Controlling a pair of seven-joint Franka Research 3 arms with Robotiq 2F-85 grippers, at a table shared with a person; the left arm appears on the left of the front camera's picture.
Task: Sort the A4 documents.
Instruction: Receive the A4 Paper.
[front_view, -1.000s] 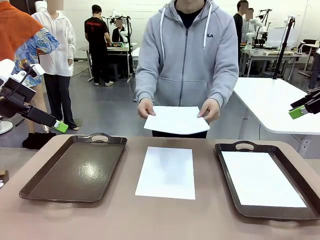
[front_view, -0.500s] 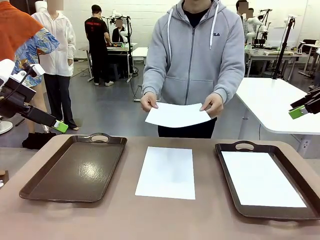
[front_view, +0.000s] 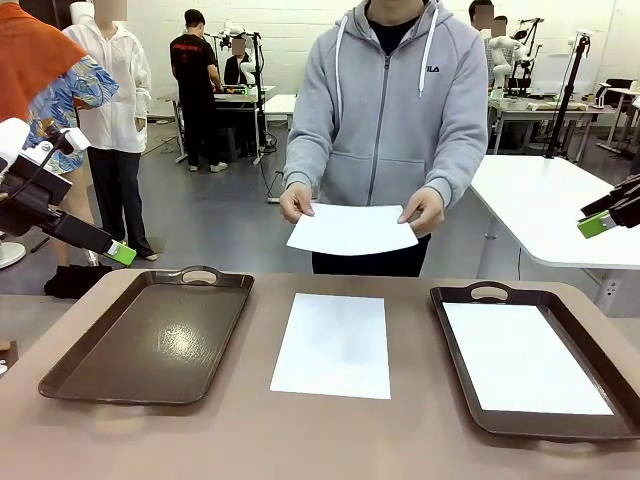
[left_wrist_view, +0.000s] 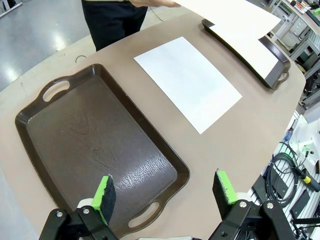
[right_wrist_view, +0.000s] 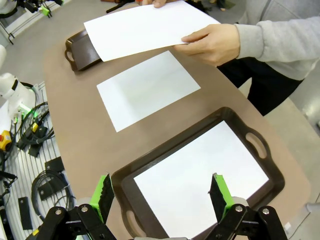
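Counter status: person's sheet has lifted slightly, still unplaced.
We note left gripper and right gripper waiting, jaws apart.

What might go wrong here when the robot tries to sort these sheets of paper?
1. The loose sheet lies flat on the table between the left tray and the right tray. The open left gripper or right gripper may crease it or push it along rather than lift it.
2. The person holds another sheet above the table's far edge; an arm reaching there might bump a hand.
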